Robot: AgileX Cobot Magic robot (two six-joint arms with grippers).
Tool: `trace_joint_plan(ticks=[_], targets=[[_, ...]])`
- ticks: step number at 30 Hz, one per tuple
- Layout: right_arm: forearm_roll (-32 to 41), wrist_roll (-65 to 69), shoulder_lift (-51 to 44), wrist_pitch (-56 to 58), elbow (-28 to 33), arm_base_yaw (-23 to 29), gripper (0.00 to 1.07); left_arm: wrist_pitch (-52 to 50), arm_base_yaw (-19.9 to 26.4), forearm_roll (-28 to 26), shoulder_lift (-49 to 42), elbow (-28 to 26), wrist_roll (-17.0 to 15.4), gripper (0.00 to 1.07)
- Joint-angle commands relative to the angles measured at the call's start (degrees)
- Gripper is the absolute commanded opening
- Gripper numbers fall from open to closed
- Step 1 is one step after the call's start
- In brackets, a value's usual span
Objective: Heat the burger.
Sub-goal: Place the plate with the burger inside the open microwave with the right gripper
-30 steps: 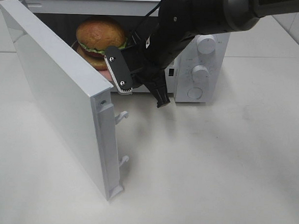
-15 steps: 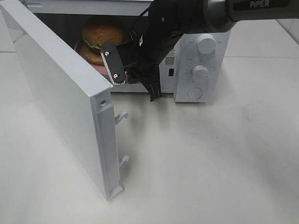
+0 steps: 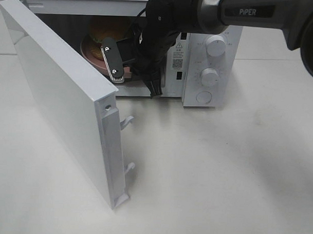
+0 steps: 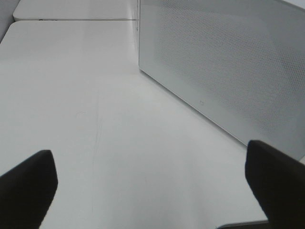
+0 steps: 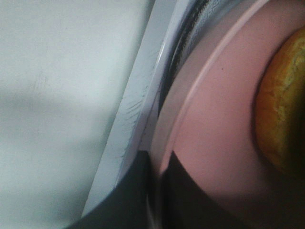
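**Support Surface and Items Resting on It**

The table (image 3: pixel 237 171) is white and matte, with faint scuffs and a soft shadow across its right part. A seam (image 3: pixel 282 61) runs across it level with the microwave and shows on both sides of the unit. The left wrist view shows a similar join between two panels.

One item stands directly on the table: a white microwave (image 3: pixel 209 72), upright at the far side, base flat on the surface. Its door (image 3: pixel 59 103) is swung open toward the near left, with its lower edge close over the table. Two latch hooks (image 3: pixel 127 121) project from the door's free edge.
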Motion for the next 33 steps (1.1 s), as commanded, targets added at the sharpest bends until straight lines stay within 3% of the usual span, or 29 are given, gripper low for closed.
trace_joint_plan(ticks=[1,13,20,25,28,30,31,33], targets=[[-0.34,1.72,0.86,-2.81,-3.61,-0.23,0.0,-0.8,0.06,0.0,-1.32,0.11,-0.06,1.0],[-0.06,4.87,5.21,-2.92,-8.77,-0.23,0.0,-0.8,0.06,0.0,-1.32,0.11,-0.06,1.0],[0.17,5.21,5.73,-3.32,-8.82,-0.23,0.04,-0.8,0.06,0.0,-1.32,0.11,-0.06,1.0],[0.17,6.07,5.73,-3.21,-8.82,-0.23,0.15,-0.8,0.06,0.0,-1.32,0.11,-0.06,1.0],[0.17,7.39,5.73,-2.98,-8.82,-0.23,0.3,-0.8,0.06,0.0,-1.32,0.11,-0.06,1.0],[0.17,7.51,5.73,-2.98,-8.82,-0.23,0.34,-0.8,0.06,0.0,-1.32,0.11,-0.06,1.0],[0.11,7.51,5.44,-3.04,-8.54,0.17,0.42,-0.8,0.06,0.0,-1.32,0.11,-0.06,1.0],[0.11,7.51,5.27,-3.04,-8.14,0.29,0.46,-0.8,0.06,0.0,-1.32,0.11,-0.06,1.0]])
